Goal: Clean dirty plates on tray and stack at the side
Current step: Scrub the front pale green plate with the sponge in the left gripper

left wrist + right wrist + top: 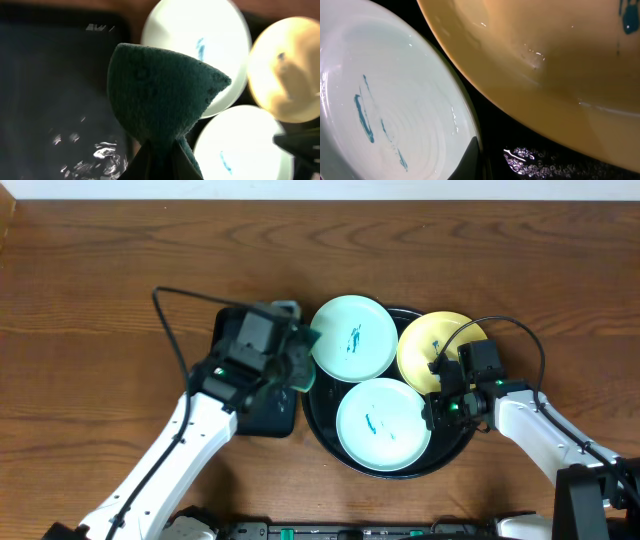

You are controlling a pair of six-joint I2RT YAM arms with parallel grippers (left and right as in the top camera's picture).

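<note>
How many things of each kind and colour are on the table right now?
Mint-blue plates: 2
Yellow plate: 1
Round black tray: 1
Rectangular black tray: 1
Total: 5

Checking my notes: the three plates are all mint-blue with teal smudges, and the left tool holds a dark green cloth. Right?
Not quite: only two plates are mint-blue; the third plate is yellow, as the overhead view shows. All carry teal smudges, and the left tool does hold a dark green cloth.
</note>
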